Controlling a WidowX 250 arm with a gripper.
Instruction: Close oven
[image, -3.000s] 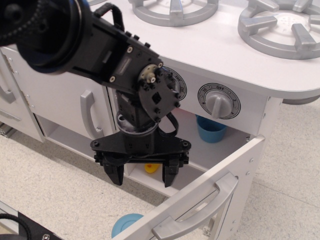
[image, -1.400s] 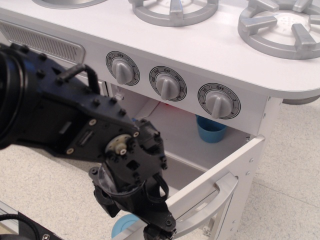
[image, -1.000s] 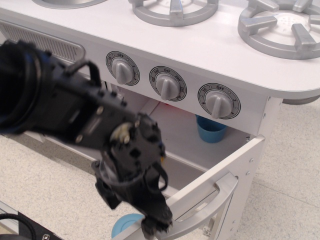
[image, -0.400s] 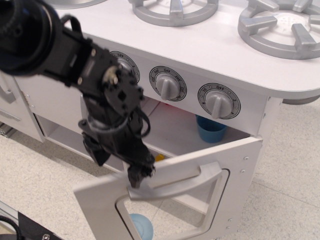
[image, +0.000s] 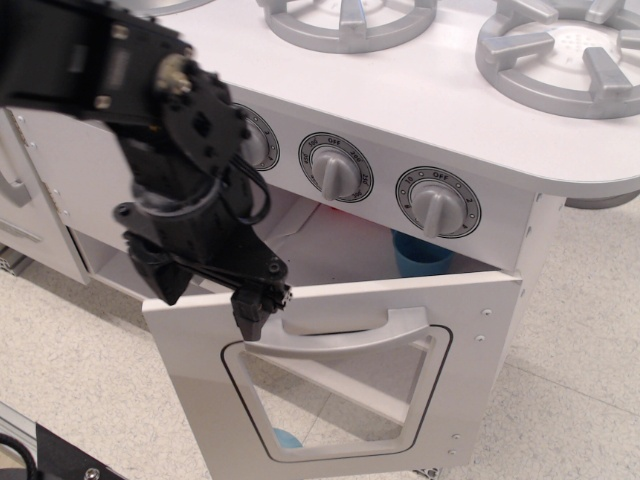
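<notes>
Oven (image: 340, 390) door partly open, left side still gapped from cabinet. Fingers (image: 252, 318) pressed at handle (image: 345, 334) left end; released. Open floor (image: 80, 360) left.

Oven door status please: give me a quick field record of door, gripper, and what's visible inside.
oven door: partly open, left side still swung out from the cabinet, gap remains
door handle: horizontal grey bar, gripper at its left end
gripper: against the door's upper left; open
inside: blue cup visible through the gap
knobs: three, above the door
</notes>
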